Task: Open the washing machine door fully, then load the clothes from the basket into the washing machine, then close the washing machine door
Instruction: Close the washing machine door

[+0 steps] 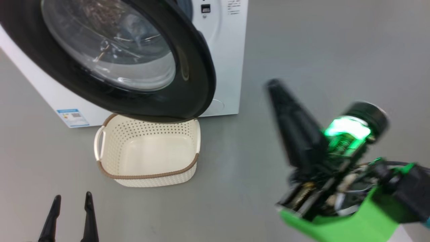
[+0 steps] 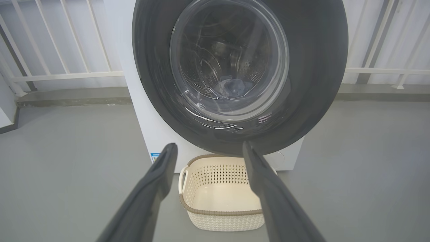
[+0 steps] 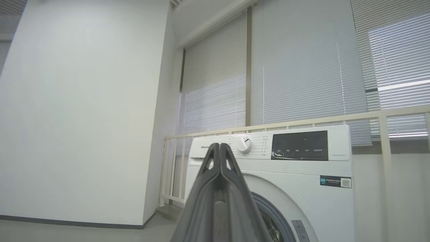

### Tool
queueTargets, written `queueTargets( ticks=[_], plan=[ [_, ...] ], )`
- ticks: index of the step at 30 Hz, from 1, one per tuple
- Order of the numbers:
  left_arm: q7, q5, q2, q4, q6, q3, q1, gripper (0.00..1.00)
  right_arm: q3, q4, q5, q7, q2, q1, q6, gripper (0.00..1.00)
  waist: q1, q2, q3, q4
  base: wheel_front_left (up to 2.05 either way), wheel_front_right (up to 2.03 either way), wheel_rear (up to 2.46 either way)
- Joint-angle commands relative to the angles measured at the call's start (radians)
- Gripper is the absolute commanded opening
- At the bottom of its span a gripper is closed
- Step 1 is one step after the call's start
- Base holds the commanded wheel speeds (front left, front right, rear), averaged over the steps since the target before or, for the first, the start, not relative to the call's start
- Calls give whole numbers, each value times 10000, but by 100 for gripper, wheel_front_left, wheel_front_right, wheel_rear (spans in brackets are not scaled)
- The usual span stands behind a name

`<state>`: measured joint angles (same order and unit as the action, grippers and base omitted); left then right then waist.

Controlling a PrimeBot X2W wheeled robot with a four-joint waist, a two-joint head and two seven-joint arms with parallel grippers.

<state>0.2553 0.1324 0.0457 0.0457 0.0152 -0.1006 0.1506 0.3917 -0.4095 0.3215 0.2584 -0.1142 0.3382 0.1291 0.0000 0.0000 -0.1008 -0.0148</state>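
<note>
The right pincer [image 1: 276, 85] is blurred; the washing machine door [image 1: 198, 77] covers part of the basket [image 1: 147, 175].

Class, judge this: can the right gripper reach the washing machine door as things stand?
Probably yes: the shut right gripper hangs to the right of the open door, with nothing between them.

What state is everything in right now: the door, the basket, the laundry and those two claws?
washing machine door: open, swung out above the basket's back edge.
basket: upright, empty.
clothes: a bluish piece lies in the drum, seen through the door's glass.
left gripper: open, holding nothing.
right gripper: shut, fingers together, nothing between them.
</note>
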Motion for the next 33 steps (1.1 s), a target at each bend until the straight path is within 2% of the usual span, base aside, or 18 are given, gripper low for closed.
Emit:
queueTargets(
  ticks=[1, 6, 14, 22, 33],
  plan=[
    [65, 68, 45, 179, 28, -263, -464, 100, 718, -317, 178, 34, 61, 534, 16, 0, 0, 0, -39, -203, 0, 0, 0],
    [65, 209, 45, 104, -16, 63, -595, 100, 1997, 811, 455, 34, 26, 1125, 16, 0, 0, 0, -95, -690, 0, 0, 0],
    [65, 526, 45, 132, -170, 862, -987, 100, 2618, 3659, 736, 34, -81, 1562, 16, 0, 0, 0, -681, -1656, 0, 0, 0],
    [65, 899, 45, 138, -312, 1741, -1721, 100, 2706, 5701, 835, 34, -315, 2091, 16, 0, 0, 0, -1601, -2665, 0, 0, 0],
    [65, 1221, 45, 165, -435, 2623, -2682, 100, 1901, 6581, 487, 34, -714, 2742, 16, 0, 0, 0, -2799, -3423, 0, 0, 0]
  ],
)
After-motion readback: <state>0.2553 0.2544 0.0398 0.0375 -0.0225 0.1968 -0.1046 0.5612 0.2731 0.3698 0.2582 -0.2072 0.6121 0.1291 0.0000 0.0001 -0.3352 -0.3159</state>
